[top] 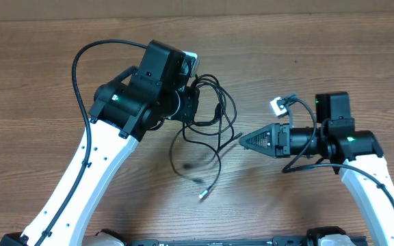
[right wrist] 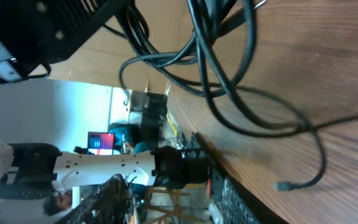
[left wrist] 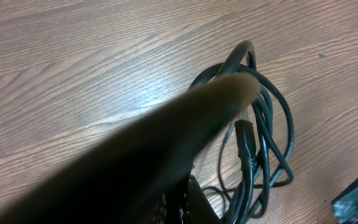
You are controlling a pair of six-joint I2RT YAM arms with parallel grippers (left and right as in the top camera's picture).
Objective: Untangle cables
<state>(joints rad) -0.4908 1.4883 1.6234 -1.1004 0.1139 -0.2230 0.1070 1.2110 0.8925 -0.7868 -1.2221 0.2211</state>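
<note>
Limp, light cables [left wrist: 267, 109] hung clamped in the left gripper's [top: 200, 108] jaws, the right gripper's [top: 243, 141] jaws were part open, and the near plug end [top: 202, 194] looked the easiest hold.

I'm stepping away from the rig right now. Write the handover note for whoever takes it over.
Left gripper: shut on the cables, gripping the bundle at its top.
Right gripper: beside the bundle, tip pointing at it. Nothing shows in it, and it is part open.
Cables: one tangle of loops hanging from the left gripper over the middle of the table. One loose plug end trails toward the near edge.
Done: the bundle is gripped.
Left: no cord is pulled free yet. All of them need separating, probably starting with the loose strand.
</note>
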